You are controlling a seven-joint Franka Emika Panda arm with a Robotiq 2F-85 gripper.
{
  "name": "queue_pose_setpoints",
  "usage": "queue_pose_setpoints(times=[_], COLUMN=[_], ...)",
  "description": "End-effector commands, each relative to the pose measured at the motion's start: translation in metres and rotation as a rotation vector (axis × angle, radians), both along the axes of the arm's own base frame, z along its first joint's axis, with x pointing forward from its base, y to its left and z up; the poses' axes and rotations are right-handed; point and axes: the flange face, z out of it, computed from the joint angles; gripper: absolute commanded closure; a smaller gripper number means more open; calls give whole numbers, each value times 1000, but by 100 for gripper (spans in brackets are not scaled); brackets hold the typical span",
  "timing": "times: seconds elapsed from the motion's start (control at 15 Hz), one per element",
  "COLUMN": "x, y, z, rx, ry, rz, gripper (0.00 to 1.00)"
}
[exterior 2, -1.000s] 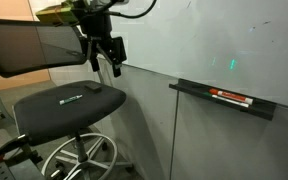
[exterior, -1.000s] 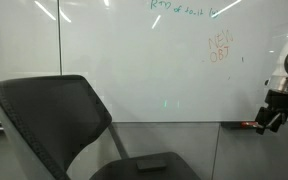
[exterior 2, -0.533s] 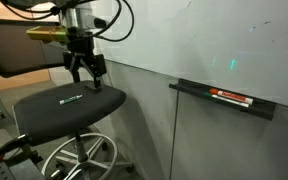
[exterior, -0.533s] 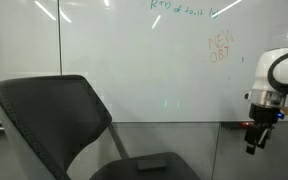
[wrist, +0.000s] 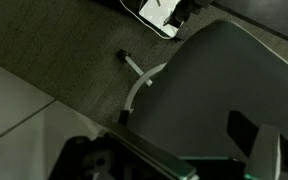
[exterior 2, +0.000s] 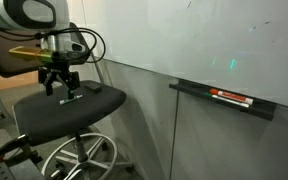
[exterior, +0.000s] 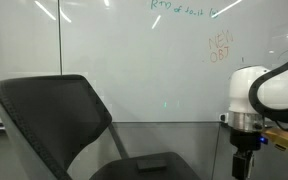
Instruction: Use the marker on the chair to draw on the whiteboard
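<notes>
**Exterior view, facing the board.** The whiteboard (exterior: 144, 70) is seen carrying only faint green and orange handwriting. No fresh stroke can be attributed to the robot. The backrest of the chair (exterior: 49, 115) is recorded at the lower left. The gripper (exterior: 241, 165) is cut by the bottom edge of the picture at the right. Its jaws cannot be judged from here, and the marker is not seen.

**Exterior view, along the board.** The gripper (exterior 2: 60, 84) is observed just above the seat (exterior 2: 89, 112), pointing down. Its jaws are spread wide and nothing is held between them. A slim item with a pale marking, taken to be the marker (exterior 2: 72, 98), lies flat on the seat toward its far edge, just beside the fingertips. Contact cannot be confirmed. A red-and-white item (exterior 2: 234, 97) rests on the ledge (exterior 2: 199, 92), well apart from the chair and untouched.

**Wrist view.** The edge of the seat and the carpet (wrist: 64, 60) beyond it are shown, with both fingers (wrist: 252, 135) at the bottom edge. The marker cannot be made out.

**Progress.** Only the approach is judged done. The grasp, lift, carry to the board and drawing are all outstanding.
</notes>
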Motion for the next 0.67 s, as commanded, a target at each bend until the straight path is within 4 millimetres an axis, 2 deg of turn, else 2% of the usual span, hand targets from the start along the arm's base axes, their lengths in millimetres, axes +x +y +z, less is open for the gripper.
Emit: queue_pose_setpoints(times=[0.0,0.27,0.6], x=[13,17,23], y=[38,68,83], z=[-11,-20,-28], rx=[11,22,22], ry=[1,1,-19], rz=[33,38,-24], gripper=[0,0,0])
